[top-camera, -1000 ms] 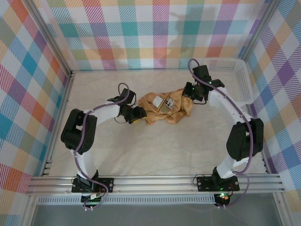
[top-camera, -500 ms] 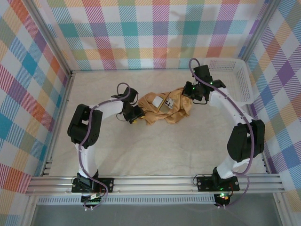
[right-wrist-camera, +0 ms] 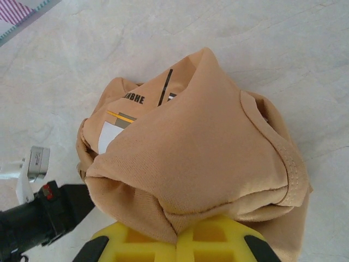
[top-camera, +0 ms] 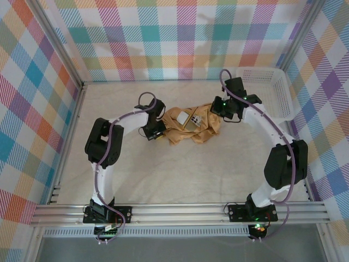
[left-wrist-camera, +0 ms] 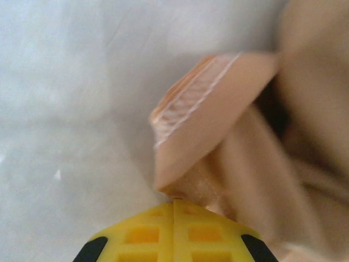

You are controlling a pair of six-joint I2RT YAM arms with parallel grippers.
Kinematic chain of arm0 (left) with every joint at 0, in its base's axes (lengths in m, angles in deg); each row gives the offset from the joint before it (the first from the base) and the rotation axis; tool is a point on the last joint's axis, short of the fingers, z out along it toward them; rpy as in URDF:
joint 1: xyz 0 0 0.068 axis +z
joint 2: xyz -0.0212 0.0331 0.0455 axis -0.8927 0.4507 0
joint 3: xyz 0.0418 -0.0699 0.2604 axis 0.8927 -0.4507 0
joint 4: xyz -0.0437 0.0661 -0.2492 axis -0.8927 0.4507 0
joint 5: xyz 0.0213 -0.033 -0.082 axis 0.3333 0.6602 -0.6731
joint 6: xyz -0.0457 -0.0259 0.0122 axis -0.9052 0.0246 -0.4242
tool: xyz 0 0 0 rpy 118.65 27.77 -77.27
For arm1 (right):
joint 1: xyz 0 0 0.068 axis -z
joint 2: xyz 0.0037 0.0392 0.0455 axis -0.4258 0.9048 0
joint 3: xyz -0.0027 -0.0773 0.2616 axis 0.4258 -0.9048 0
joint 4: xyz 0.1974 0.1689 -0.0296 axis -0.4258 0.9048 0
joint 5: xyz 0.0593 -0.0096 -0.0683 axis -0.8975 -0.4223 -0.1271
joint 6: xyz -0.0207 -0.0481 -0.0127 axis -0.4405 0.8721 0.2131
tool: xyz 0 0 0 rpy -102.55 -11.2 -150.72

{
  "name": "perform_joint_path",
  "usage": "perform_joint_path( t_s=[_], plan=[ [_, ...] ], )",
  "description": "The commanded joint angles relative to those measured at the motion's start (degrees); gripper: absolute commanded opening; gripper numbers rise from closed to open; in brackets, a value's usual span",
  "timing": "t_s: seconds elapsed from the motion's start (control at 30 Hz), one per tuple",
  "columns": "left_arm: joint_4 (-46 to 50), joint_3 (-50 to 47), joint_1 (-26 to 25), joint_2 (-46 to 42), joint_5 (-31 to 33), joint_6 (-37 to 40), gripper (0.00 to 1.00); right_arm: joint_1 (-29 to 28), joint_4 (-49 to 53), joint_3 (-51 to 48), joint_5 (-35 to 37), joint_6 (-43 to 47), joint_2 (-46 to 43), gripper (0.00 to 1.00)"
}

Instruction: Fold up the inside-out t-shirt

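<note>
At centre-top of the overhead frame the inside-out t-shirt (top-camera: 192,128) lies bunched on the table (top-camera: 180,174), left gripper (top-camera: 156,133) pinched shut on its hemmed left edge, right gripper (top-camera: 219,113) clamped shut on a fold at its right end, white basket (top-camera: 281,91) at upper right

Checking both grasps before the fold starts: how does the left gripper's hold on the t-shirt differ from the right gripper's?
The left gripper pinches just a thin stitched hem of the t-shirt, on its left side; the right gripper holds a fold on its right side. Cloth trails away from the left gripper's tip, but drapes over the right gripper's tip. Both are shut on the same crumpled garment.
</note>
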Motion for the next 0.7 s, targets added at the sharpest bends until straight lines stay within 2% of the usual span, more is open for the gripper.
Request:
perform_joint_path(
  t_s=[0.0,0.13,0.17,0.23,0.33,0.43,0.57,0.67],
  plan=[
    [-4.69,2.48,-0.01,-2.60,6.20,2.68,0.00,0.26,-0.22,0.40,-1.50,1.11,-4.15,0.00],
    [-4.37,3.03,0.07,-4.50,6.46,4.59,0.00,0.26,0.26,1.33,-1.59,1.64,-6.72,0.00],
    [-4.20,3.29,0.20,-4.51,6.37,4.87,0.03,0.32,0.47,1.59,-1.51,1.72,-7.04,0.00],
    [-4.17,3.79,0.24,-4.26,5.80,5.51,0.13,0.26,0.75,1.87,-1.58,1.94,-7.26,0.00],
    [-3.85,4.32,0.34,-3.52,4.72,6.24,0.35,0.26,0.83,1.86,-1.85,1.93,-7.19,0.00],
    [-2.93,4.03,0.34,-3.24,4.89,6.23,0.44,0.27,0.80,1.83,-1.86,1.88,-7.10,0.00],
    [-2.30,2.08,0.43,-3.96,6.28,6.90,0.46,0.31,0.81,2.09,-1.59,2.13,-6.88,0.00],
    [-3.18,0.47,0.84,-3.96,5.99,7.43,0.42,0.35,0.89,2.44,-1.67,2.15,-6.59,0.00]
  ],
)
